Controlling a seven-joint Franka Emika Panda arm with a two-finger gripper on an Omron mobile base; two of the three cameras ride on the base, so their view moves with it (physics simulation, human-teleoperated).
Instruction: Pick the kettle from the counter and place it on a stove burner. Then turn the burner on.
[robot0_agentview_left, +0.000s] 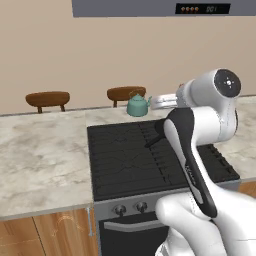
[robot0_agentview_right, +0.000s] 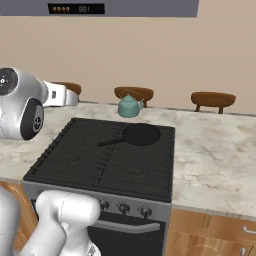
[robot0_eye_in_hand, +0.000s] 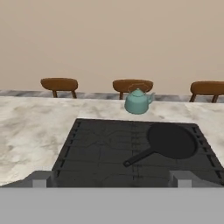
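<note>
Small teal-green rounded kettle (robot0_eye_in_hand: 138, 102) stands upright on beige marbled stone counter (robot0_eye_in_hand: 30, 127), just beyond the black grid stove burner (robot0_eye_in_hand: 105, 148); black frying pan (robot0_eye_in_hand: 171, 141) rests far right on the grate; gripper (robot0_eye_in_hand: 112, 178) fingers spread wide, empty.

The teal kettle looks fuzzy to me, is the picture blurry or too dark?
Left base view: the small teal-green rounded kettle is soft-edged and small but evenly lit, with no glare. Right base view: flat, even light too, and the black frying pan almost blends into the black stove grate. Hand view: the kettle looks clearest, its thin handle faint.
</note>
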